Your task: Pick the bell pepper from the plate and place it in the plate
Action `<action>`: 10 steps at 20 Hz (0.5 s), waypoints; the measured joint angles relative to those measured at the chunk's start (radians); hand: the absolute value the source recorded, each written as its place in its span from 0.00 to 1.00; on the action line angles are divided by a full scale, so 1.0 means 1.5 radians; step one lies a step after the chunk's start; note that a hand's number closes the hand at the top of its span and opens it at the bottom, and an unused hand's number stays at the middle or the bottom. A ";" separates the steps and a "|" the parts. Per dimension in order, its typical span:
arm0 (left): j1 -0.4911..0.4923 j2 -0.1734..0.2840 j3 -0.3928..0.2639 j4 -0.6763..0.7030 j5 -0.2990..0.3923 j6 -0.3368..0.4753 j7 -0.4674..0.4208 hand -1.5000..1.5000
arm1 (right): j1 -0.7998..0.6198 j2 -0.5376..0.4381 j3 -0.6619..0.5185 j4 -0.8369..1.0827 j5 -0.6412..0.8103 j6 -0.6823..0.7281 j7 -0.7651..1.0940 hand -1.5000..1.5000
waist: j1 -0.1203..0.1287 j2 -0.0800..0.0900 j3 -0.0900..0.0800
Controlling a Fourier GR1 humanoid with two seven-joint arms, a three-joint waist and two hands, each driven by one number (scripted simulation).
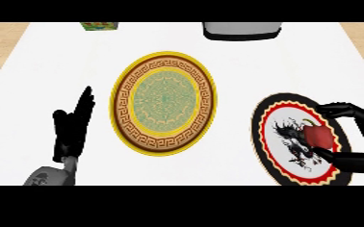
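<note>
White surface seen from steeply above; landmark taken as the gold-rimmed plate with green patterned centre, lying flat mid-surface.

Right of the gold-rimmed plate, apart from it: black-rimmed plate with red scalloped ring and a dark dragon figure on white; red bell pepper sitting on its right half, dark stem pointing up-left.

Right robot hand at the far side of that black-rimmed plate from the landmark; fingers curved above the bell pepper, thumb below it, partly closed about it; contact with the pepper not clear.

Left of the gold-rimmed plate, near it but apart: left robot hand, fingers straight and pointing up, holding nothing; grey forearm below.

Beyond the gold-rimmed plate, at the surface's far edge: small green patterned box to the upper left; grey-and-black appliance to the upper right, only partly seen.
</note>
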 measured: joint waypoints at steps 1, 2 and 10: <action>0.000 0.003 0.000 -0.005 0.001 -0.004 0.008 0.50 | 0.009 -0.016 0.000 0.016 0.015 0.018 -0.034 0.00 | 0.004 0.000 -0.001; 0.003 0.004 -0.004 -0.014 0.000 -0.003 0.019 0.50 | 0.010 -0.028 0.000 0.035 0.037 0.024 -0.062 0.00 | 0.008 0.001 -0.001; 0.014 -0.001 -0.012 -0.038 -0.015 0.004 0.041 0.50 | 0.016 -0.142 -0.009 0.036 0.215 -0.044 -0.083 0.00 | 0.014 0.000 -0.004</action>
